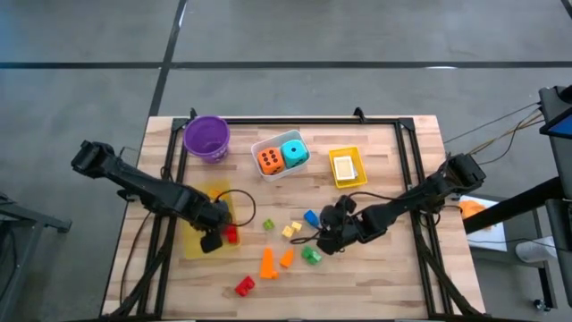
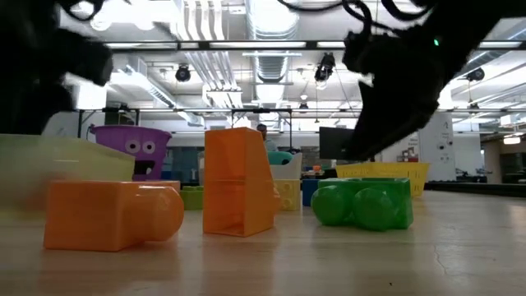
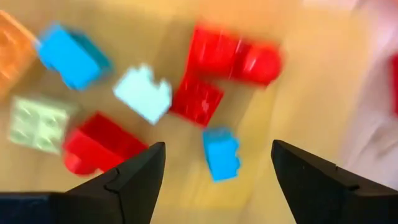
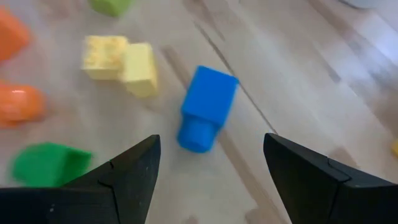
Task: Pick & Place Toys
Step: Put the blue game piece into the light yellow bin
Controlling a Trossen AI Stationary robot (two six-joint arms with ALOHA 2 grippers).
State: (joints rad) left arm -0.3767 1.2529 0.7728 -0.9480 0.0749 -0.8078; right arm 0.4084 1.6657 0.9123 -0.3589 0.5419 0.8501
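Toys lay all over the wooden table (image 1: 384,277), and I use the yellow tray (image 1: 195,243) at its left side as my landmark. The purple bowl (image 1: 206,137) stood behind the tray. To the right of the bowl the white tray (image 1: 264,148) held the orange die (image 1: 270,160) and the teal die (image 1: 294,153).

My left gripper (image 1: 217,234) hung over the yellow tray with its fingers wide apart and nothing between them. Under it, in the tray, lay red blocks (image 3: 224,65) and blue blocks (image 3: 221,154).

My right gripper (image 1: 329,240) was well to the right of the tray, low over the table, fingers wide and holding nothing. The blue block (image 4: 205,107) lay just ahead of it, with the yellow blocks (image 4: 122,60) beside it and the green block (image 1: 310,256) close by. The orange blocks (image 1: 273,260) lay between the tray and my right gripper, and one red block (image 1: 244,285) lay in front of them.

I thought the blue block could roll or slide away if one finger bumped it first. I could also knock the green block if I came down crooked.
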